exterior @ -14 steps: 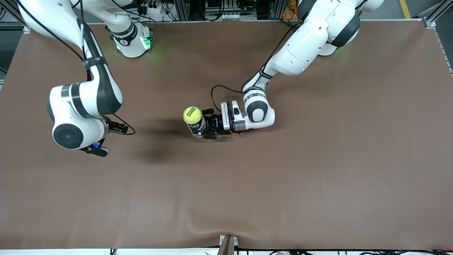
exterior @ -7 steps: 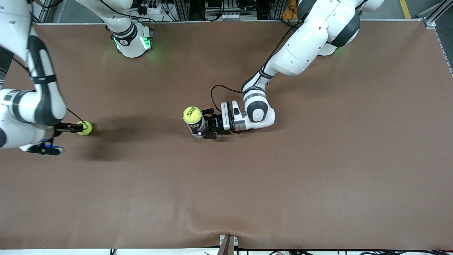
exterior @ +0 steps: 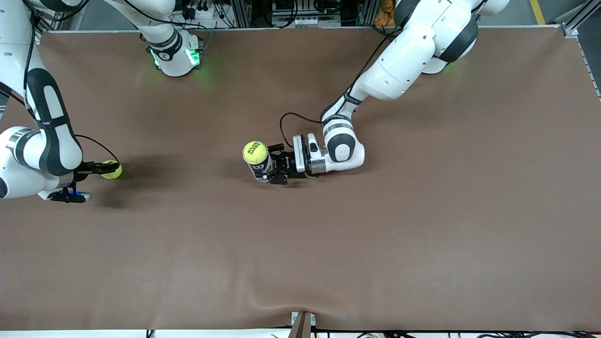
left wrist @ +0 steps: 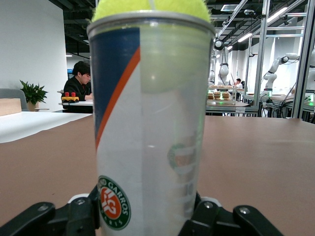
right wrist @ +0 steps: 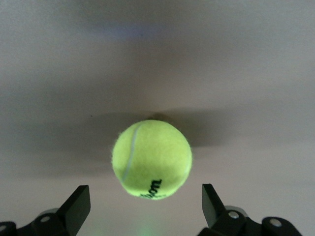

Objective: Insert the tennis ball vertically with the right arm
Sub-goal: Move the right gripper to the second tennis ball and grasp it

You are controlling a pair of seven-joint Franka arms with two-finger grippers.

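Observation:
A loose yellow tennis ball (exterior: 112, 170) (right wrist: 151, 158) lies on the brown table toward the right arm's end. My right gripper (exterior: 94, 169) (right wrist: 145, 202) is low beside it and open. The ball sits centred just ahead of the two black fingertips (right wrist: 80, 199), untouched. Mid-table, my left gripper (exterior: 271, 165) (left wrist: 147, 217) is shut on an upright clear tennis ball can (exterior: 261, 165) (left wrist: 152, 128) with a blue and white label. Another yellow ball (exterior: 255, 152) (left wrist: 152, 7) rests in the can's open top.
The brown table mat (exterior: 328, 244) spreads wide around both arms. The right arm's base (exterior: 174, 56) glows green at the table's edge farthest from the front camera. The left arm's cable (exterior: 288, 117) loops above the table by its wrist.
The right arm has swung out toward its end of the table and come down at the loose ball. The left arm and can have not moved.

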